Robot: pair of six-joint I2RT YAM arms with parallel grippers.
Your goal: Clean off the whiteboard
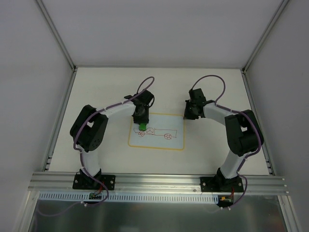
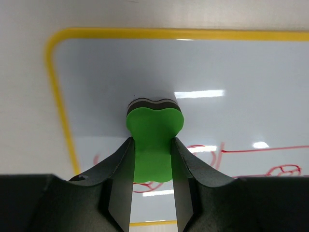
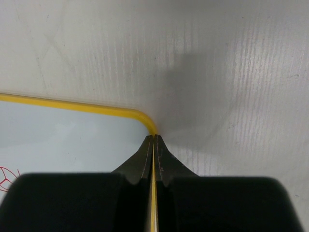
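Observation:
The whiteboard (image 1: pixel 157 143) lies flat mid-table, white with a yellow border, and carries a red line drawing of a vehicle (image 1: pixel 158 133). My left gripper (image 1: pixel 142 121) is shut on a green eraser (image 1: pixel 143 126) with a dark felt base, over the board's upper left part by the drawing's left end. In the left wrist view the eraser (image 2: pixel 154 130) sits between the fingers, its felt end towards the whiteboard (image 2: pixel 217 67), with red lines (image 2: pixel 251 153) below and to the right. My right gripper (image 3: pixel 153 137) is shut, tips at the yellow top right corner of the whiteboard (image 3: pixel 58 137).
White enclosure walls with metal posts (image 1: pixel 58 36) surround the table. An aluminium rail (image 1: pixel 159 180) runs along the near edge, where both arm bases are bolted. The right arm's elbow (image 1: pixel 244 133) stands right of the board.

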